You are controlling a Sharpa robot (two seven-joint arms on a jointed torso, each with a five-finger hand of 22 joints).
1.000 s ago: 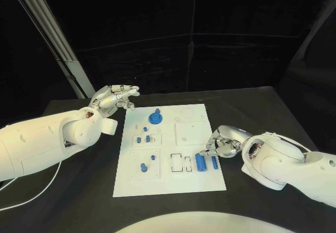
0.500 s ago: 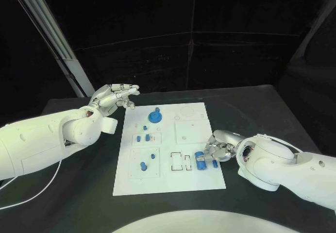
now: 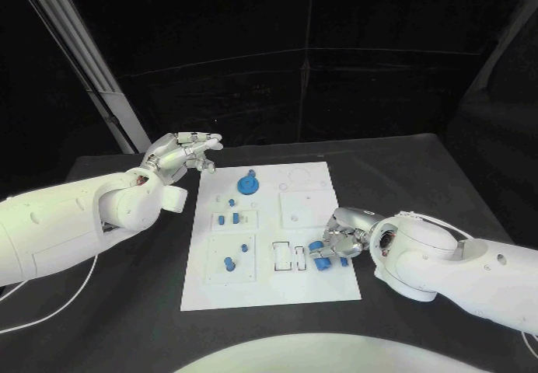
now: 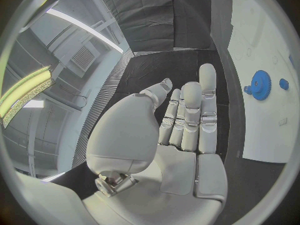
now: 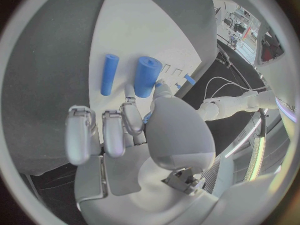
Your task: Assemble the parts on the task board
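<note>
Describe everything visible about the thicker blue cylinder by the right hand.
The thicker blue cylinder is a smooth, matte, plastic-looking round bar lying flat on the white task board, side by side with a thinner blue cylinder and apart from it. The right hand reaches over its far half with fingertips at it; whether it is gripped is unclear.

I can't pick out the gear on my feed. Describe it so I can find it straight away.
Start from the white task board in the middle of the black table and go to its far end, on the side of the raised left hand. The gear lies there: a round, flat blue disc with a raised hub, far wider than the small blue pegs nearer the robot.
</note>
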